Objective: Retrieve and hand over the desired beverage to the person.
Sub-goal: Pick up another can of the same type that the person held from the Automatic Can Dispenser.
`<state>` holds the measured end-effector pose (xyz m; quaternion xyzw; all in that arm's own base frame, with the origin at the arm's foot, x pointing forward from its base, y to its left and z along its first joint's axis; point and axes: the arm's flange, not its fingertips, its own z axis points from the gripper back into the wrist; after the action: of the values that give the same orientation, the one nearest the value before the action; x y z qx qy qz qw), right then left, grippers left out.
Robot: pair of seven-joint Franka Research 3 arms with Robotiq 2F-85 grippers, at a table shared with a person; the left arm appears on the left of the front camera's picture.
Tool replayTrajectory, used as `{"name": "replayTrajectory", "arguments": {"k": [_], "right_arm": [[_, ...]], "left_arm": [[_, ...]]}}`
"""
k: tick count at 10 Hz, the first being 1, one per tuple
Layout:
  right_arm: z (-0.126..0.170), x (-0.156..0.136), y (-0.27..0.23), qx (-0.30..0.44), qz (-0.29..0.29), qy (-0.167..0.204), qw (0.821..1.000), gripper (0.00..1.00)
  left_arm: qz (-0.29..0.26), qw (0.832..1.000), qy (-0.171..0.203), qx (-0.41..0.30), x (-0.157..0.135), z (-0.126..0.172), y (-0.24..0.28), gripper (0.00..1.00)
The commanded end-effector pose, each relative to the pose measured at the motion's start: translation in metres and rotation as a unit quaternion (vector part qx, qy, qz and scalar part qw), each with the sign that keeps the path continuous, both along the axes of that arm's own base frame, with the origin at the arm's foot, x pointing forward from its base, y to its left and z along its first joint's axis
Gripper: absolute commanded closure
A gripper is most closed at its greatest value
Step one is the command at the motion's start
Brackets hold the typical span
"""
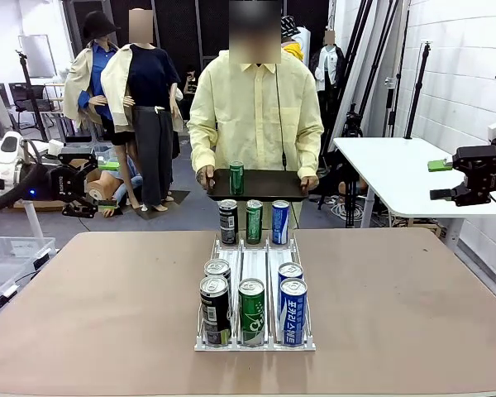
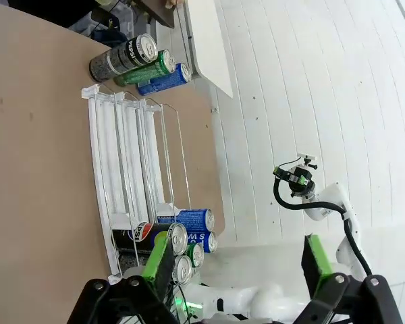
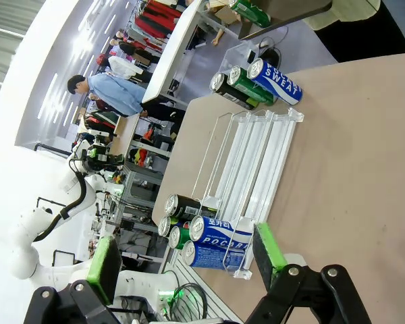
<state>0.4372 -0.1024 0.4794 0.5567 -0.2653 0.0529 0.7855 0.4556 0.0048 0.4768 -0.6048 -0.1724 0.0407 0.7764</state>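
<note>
Looking from the front, the person (image 1: 256, 107) holds a tray (image 1: 273, 184) with a green can (image 1: 236, 177) on it, so green is likely wanted. The near green can (image 1: 251, 311) stands upright in the middle of the rack (image 1: 256, 346) on the tabletop (image 1: 397, 306), between the left gripper (image 1: 106, 184) and the right gripper (image 1: 440, 179), both far off. From the left wrist, that gripper is wide open and empty. From the right wrist, that gripper is wide open and empty too.
</note>
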Motion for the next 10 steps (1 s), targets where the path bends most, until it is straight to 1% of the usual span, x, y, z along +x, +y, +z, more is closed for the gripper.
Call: {"name": "replayTrajectory", "arguments": {"k": [1,10], "right_arm": [[0.0017,0.0008,0.0007,0.004,0.003,0.000,1.000,0.00],[0.0017,0.0008,0.0007,0.004,0.003,0.000,1.000,0.00]], "left_arm": [[0.008,1.000,0.005,-0.001,-0.0018,0.0035,-0.0003,0.00],[0.008,1.000,0.005,-0.001,-0.0018,0.0035,-0.0003,0.00]]}}
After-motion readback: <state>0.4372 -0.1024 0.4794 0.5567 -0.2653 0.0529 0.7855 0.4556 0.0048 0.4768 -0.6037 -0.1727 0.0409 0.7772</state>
